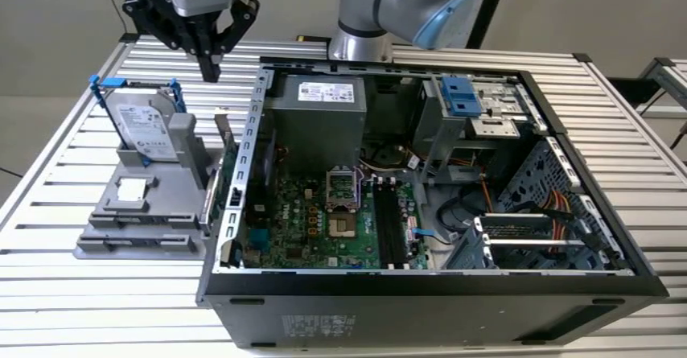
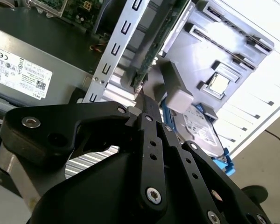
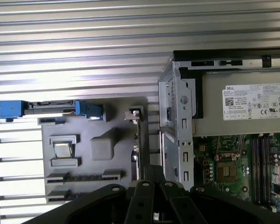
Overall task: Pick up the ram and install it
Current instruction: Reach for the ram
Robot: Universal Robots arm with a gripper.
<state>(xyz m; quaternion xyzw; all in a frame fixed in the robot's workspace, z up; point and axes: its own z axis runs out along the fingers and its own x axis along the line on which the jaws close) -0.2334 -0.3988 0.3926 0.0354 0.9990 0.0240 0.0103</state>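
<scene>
Exterior view: tool [image 1: 211, 74] closed, empty, above ram [image 1: 225, 145]

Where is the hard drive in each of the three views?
Exterior view: the hard drive stands upright in the grey holder, at the exterior view's left, outside the case.
Second wrist view: its silver face shows, framed in blue, beside the holder's grey block.
First wrist view: it is seen edge-on from above, between its blue tabs, on the holder.
Shared landmark: the power supply's white label.
</scene>
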